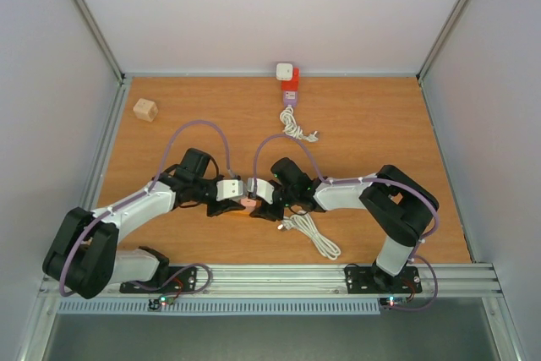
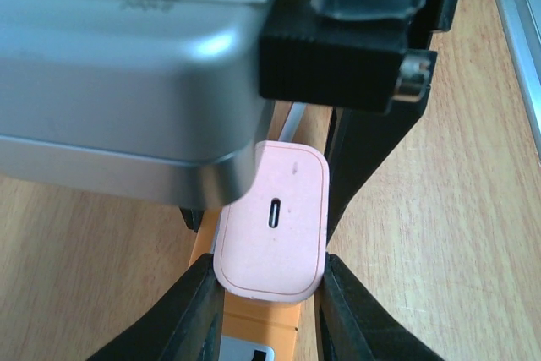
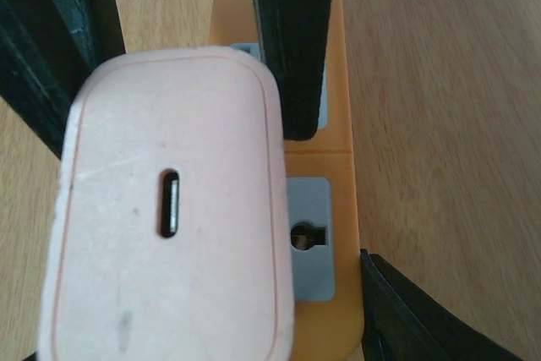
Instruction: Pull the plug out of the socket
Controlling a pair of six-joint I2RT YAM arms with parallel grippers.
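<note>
Count on table.
Power strips, 2: orange power strip [image 3: 345, 82], red power strip [image 1: 290, 84].
Chargers, 2: pink charger [image 2: 254, 251], white charger [image 1: 285, 70].
White cables, 2: far cable coil [image 1: 296, 128], near cable coil [image 1: 311, 236].
Blocks, 1: wooden cube [image 1: 145, 110].

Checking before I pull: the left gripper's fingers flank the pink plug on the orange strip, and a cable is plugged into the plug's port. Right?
Not quite: the port is empty, with no cable in it, as the left wrist view shows. The left gripper does flank the pink plug on the orange strip.
</note>
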